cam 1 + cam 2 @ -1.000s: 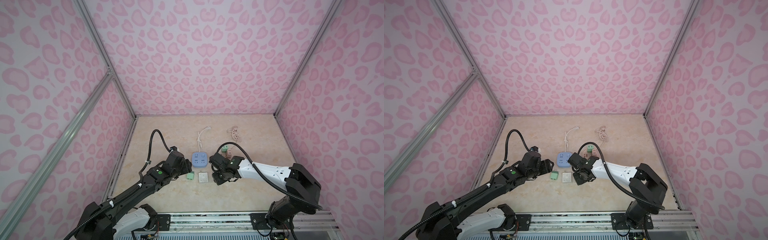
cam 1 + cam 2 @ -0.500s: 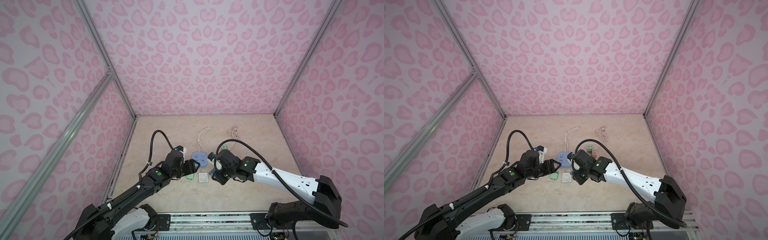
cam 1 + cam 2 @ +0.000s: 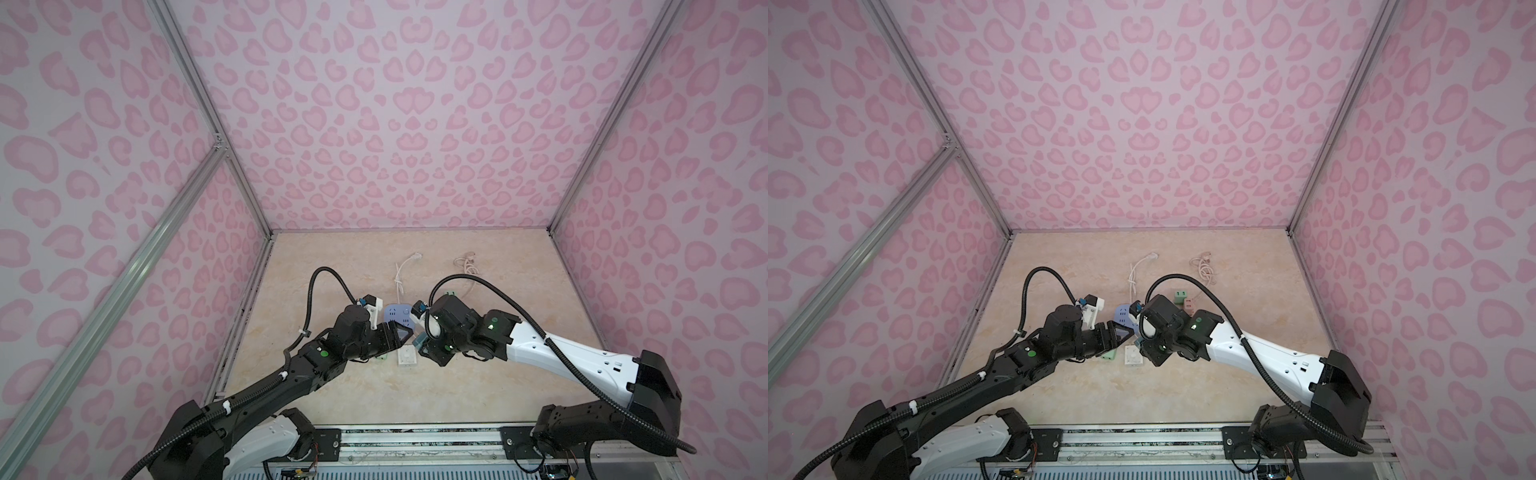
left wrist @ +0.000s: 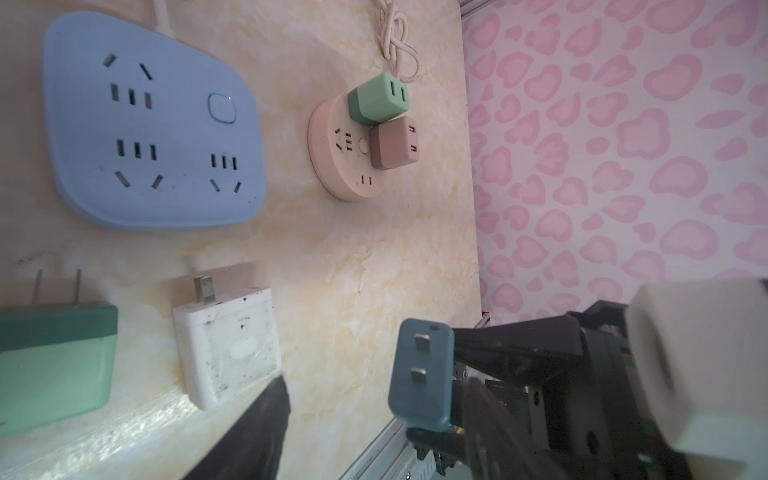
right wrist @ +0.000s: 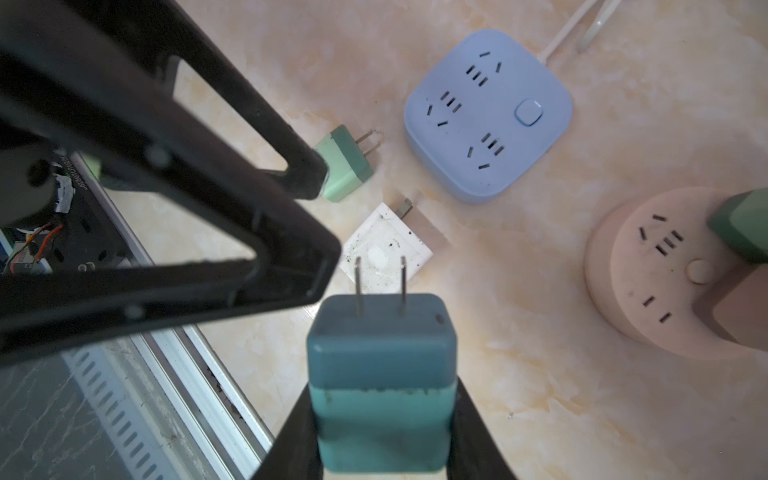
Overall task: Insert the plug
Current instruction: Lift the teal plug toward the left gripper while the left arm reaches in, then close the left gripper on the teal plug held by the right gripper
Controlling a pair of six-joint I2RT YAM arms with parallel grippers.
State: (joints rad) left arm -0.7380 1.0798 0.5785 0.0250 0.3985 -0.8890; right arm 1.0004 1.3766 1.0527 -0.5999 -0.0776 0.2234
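My right gripper [image 5: 382, 436] is shut on a teal two-prong plug [image 5: 380, 365], held above the table with its prongs pointing away from the wrist. The same plug [image 4: 422, 374] shows in the left wrist view, and as a small teal block [image 3: 418, 341] in a top view. The blue power strip [image 5: 486, 112] [image 3: 399, 318] lies flat just beyond it, all its sockets free. My left gripper [image 5: 316, 222] [image 3: 395, 334] hovers close to the left of the plug, open, with nothing between its fingers [image 4: 262, 432].
A white charger [image 5: 386, 253] [image 4: 228, 345] and a green plug [image 5: 345, 164] [image 4: 54, 365] lie loose in front of the blue strip. A round pink power strip [image 4: 349, 166] [image 5: 648, 282] to the right carries a green cube [image 4: 376, 104] and a brown cube [image 4: 392, 143]. Two cords trail toward the back wall.
The right arm has swung its elbow out to the right and turned its wrist, carrying the plug slightly left. The left gripper has edged right, closer to the plug.
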